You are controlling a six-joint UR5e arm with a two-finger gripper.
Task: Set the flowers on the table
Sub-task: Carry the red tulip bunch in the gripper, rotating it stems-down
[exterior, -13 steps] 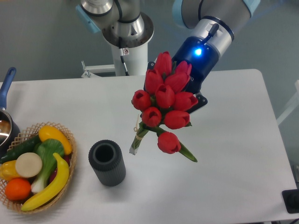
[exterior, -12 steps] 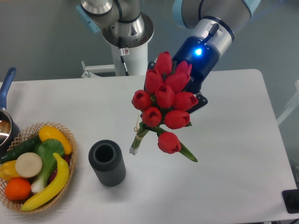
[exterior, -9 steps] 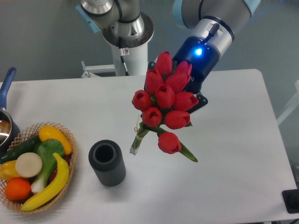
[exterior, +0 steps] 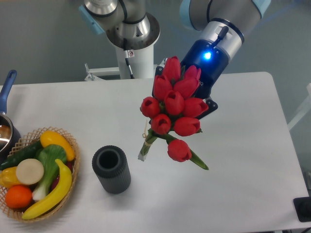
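A wicker basket [exterior: 73,145] of fruit and vegetables sits at the table [exterior: 252,160] left edge, with 1 dark cylindrical vase [exterior: 111,170] upright just beside it. The flowers [exterior: 173,115] hang above the table centre. The gripper [exterior: 206,104] is behind the blooms; its fingers are closed on the stems.

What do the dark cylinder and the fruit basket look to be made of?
The dark cylinder looks like matte black rubber or foam: dull, finely ribbed wall, no shine; it is hollow. The fruit basket looks like woven wicker, tan with an openwork rim. Its glossy, evenly coloured fruit is probably plastic.
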